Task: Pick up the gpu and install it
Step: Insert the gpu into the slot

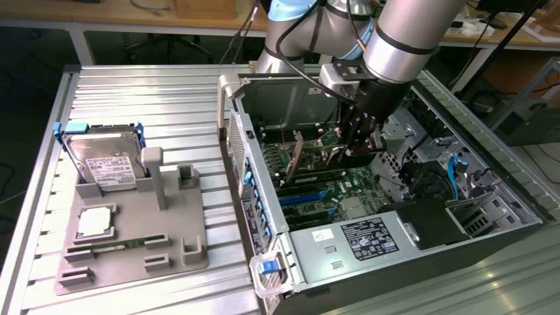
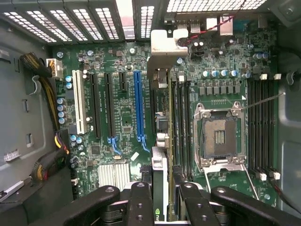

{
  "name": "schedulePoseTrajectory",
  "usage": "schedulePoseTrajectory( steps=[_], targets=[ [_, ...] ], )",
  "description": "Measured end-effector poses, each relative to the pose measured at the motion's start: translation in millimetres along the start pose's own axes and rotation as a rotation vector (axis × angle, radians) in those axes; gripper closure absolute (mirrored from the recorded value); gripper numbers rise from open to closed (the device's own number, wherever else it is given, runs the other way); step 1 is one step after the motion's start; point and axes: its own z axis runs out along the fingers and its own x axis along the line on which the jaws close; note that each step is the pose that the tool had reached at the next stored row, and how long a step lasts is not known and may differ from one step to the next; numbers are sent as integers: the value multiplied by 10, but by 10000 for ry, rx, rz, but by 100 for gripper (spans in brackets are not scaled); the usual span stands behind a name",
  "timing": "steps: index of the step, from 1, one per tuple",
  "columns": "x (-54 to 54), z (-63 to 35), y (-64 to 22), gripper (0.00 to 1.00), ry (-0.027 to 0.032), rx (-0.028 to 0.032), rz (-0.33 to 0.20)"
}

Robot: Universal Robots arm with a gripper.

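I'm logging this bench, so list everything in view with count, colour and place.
computer case: one, black and silver, exterior view's right
motherboard: one, green, inside the case
gpu: one, dark, silver bracket, over the motherboard
fixture tray: one, grey, exterior view's left
hard drive: one, silver, white label, in the tray
processor: one, silver, in the tray
RAM stick: one, green, in the tray
table: one, silver, under everything
robot arm: one, silver and blue, reaching into case
end effector: one, black, shut on the gpu
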Motion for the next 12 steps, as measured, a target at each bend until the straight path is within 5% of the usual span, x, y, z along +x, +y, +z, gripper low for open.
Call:
schedulePoseTrajectory(
  steps=[12],
  targets=[
    [19, 53, 137, 73, 0, 0, -7]
  ],
)
